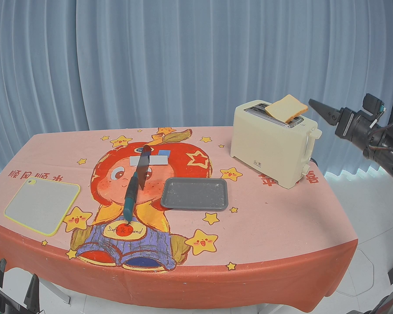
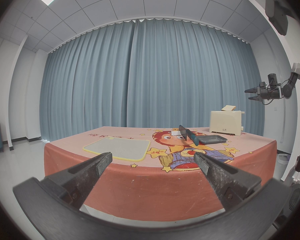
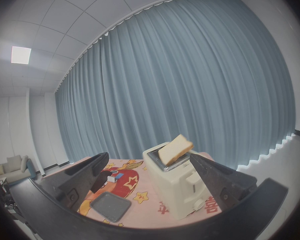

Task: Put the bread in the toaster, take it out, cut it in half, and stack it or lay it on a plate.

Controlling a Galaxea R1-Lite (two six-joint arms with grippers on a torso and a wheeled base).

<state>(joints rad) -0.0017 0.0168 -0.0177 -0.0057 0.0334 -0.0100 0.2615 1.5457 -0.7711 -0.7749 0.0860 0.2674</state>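
Bread point(image 1: 286, 108) sits tilted in the toaster point(image 1: 270, 147) at the worktop's point(image 1: 270, 223) two o'clock. The right gripper point(image 1: 315, 104) beside it and the left gripper point(image 2: 152, 155) both have wide, empty fingers.

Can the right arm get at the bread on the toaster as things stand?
Probably yes: the right gripper hangs open beside the toaster, about level with the bread, with nothing between them.

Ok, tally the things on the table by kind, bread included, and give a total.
Toaster: 1
Bread slice: 1
Knife: 1
Cutting board: 1
Grey tray: 1
White-and-blue block: 1
Total: 6
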